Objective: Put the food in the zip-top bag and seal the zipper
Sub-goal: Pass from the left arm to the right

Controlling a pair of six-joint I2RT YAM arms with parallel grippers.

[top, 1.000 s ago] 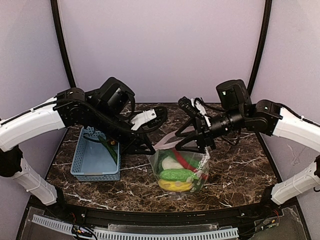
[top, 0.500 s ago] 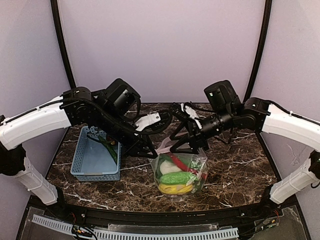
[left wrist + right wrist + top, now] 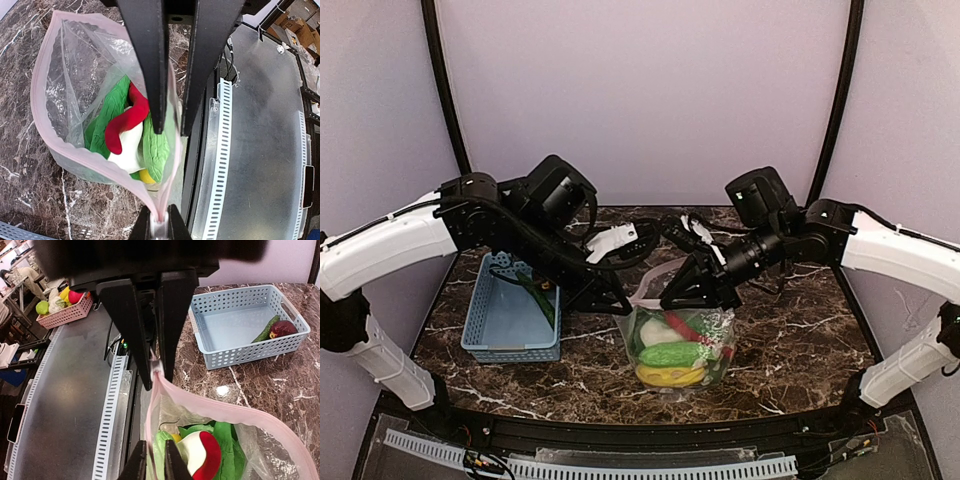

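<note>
The zip-top bag [image 3: 677, 350] stands at the table's middle, its mouth gaping in a wide loop. Inside lie a red chilli [image 3: 127, 120], a green leafy bunch [image 3: 156, 150], a white piece [image 3: 126, 155] and a yellow piece [image 3: 670, 377]. My left gripper [image 3: 160, 227] is shut on the near corner of the pink zipper [image 3: 42, 115]. My right gripper [image 3: 154, 465] is open around the zipper edge [image 3: 225, 407] a short way from that corner, its fingers [image 3: 152, 75] pointing towards the left gripper. Both grippers meet above the bag, left [image 3: 623, 304] and right [image 3: 670, 300].
A light blue basket [image 3: 510, 350] sits left of the bag and holds a dark red fruit [image 3: 283, 328] and a green long piece [image 3: 264, 332]. A slotted white duct [image 3: 221, 150] runs along the table's front edge. A pink basket [image 3: 65, 315] with toys stands off the table.
My right gripper has come left and down to the bag's mouth and is open around the zipper edge. The left gripper keeps its hold on the corner, barely moving.
</note>
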